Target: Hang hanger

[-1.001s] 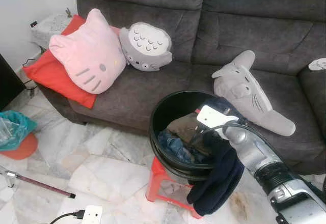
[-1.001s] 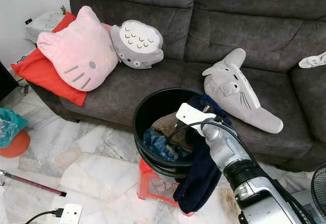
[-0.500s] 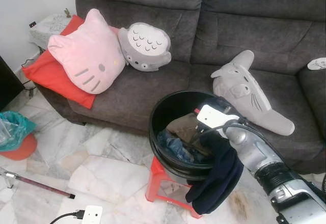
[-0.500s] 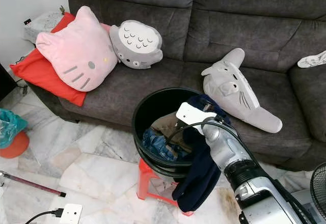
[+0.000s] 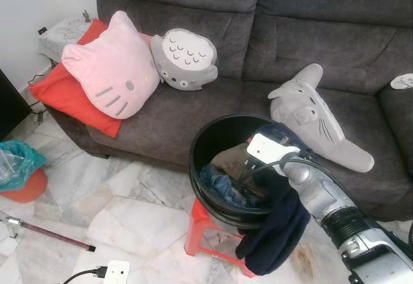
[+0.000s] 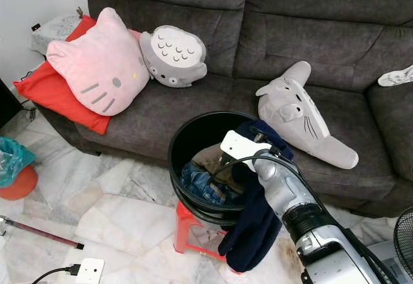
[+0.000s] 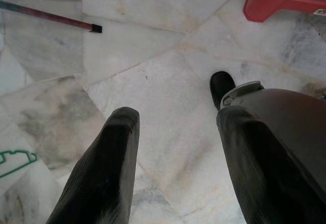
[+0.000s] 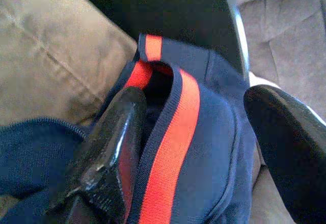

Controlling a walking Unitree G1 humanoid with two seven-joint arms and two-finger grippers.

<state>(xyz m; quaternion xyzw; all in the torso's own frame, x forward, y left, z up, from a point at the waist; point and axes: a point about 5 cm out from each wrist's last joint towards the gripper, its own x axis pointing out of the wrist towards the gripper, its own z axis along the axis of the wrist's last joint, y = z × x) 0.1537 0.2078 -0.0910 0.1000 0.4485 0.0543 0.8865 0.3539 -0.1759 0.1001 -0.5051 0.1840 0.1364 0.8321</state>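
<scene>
While the head views show the right arm reaching into a black bucket (image 5: 205, 143) on a red stool (image 5: 200, 227) before a grey sofa (image 5: 193, 103), the right wrist view alone shows the right gripper (image 8: 204, 132) spread wide, one finger (image 8: 114, 142) tucked inside the collar of a navy garment with red stripes (image 8: 188, 147). That garment drapes over the bucket's rim. The left gripper (image 7: 175, 147) hangs open above a marble floor (image 7: 153, 56). From the head views the right gripper's fingertips are hidden behind its wrist. A green hanger can be made out on the floor in the left wrist view.
</scene>
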